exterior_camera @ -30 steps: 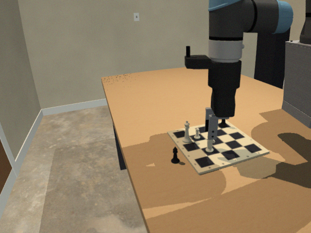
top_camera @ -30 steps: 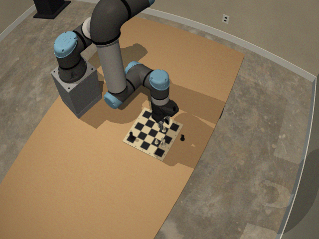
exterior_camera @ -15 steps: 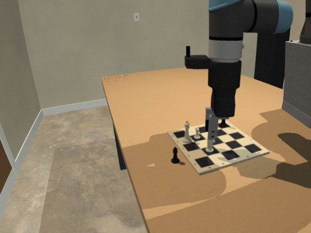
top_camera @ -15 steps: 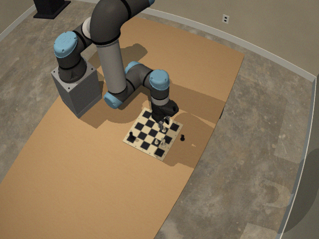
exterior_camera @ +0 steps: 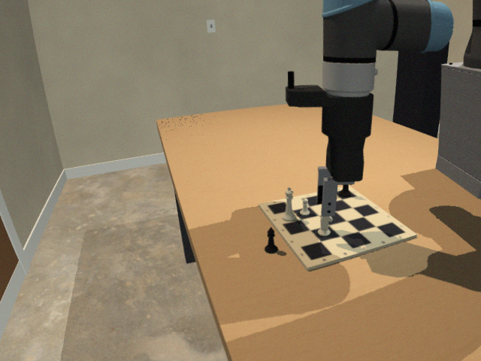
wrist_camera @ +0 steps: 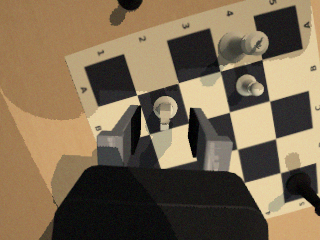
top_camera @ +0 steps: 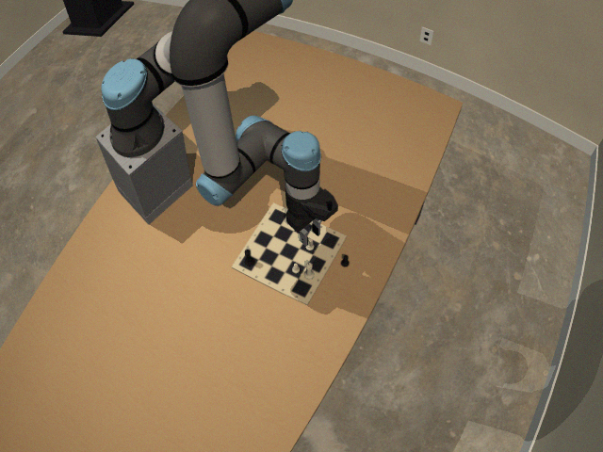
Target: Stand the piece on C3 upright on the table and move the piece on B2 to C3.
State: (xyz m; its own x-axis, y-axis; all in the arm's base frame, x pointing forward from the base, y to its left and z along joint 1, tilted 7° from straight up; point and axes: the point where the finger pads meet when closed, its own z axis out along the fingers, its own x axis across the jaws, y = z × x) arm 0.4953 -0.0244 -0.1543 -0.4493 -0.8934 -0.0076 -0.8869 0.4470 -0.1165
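The white knight (top_camera: 309, 245) (exterior_camera: 324, 227) (wrist_camera: 165, 107) is seen upright on the dark square B2 of the chessboard (top_camera: 307, 299) (exterior_camera: 310, 267) (wrist_camera: 75, 60). The end effector (top_camera: 310, 232) (exterior_camera: 325, 208) (wrist_camera: 164, 121) is held low over that square, pointed downward, its fingers parted and nothing gripped; in the wrist view the knight is framed between them. C3, the middle square, is left unoccupied. The black piece (top_camera: 345, 260) (exterior_camera: 270, 242) (wrist_camera: 130, 3) is stood upright on the desk (top_camera: 170, 315) (exterior_camera: 248, 155) (wrist_camera: 30, 30), just beside the A edge of the board.

A4 is occupied by the white king (top_camera: 308, 269) (exterior_camera: 288, 207) (wrist_camera: 250, 44), B4 by a white pawn (top_camera: 295, 267) (exterior_camera: 304, 207) (wrist_camera: 247, 85), and E5 by a tall black piece (top_camera: 248, 257) (exterior_camera: 345, 190) (wrist_camera: 300, 184), all upright.

The desk is surfaced in smooth orange-tan, and broad shadows are cast across it and part of the board. In the top view, the grey pedestal (top_camera: 170, 194) (exterior_camera: 462, 116) is placed at the desk's left side. Mottled grey-brown floor (top_camera: 463, 301) (exterior_camera: 116, 271) is seen beyond the desk. The room is bounded by beige walls (top_camera: 365, 24) (exterior_camera: 116, 77), edged with pale skirting; an outlet (top_camera: 426, 35) is fitted on the far wall in the top view.

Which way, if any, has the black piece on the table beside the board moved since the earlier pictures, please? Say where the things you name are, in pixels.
No, the black piece (top_camera: 345, 260) (exterior_camera: 270, 241) (wrist_camera: 130, 2) hasn't visibly moved; it stands upright at the same spot beside the board (top_camera: 308, 302) (exterior_camera: 310, 268) (wrist_camera: 75, 59).
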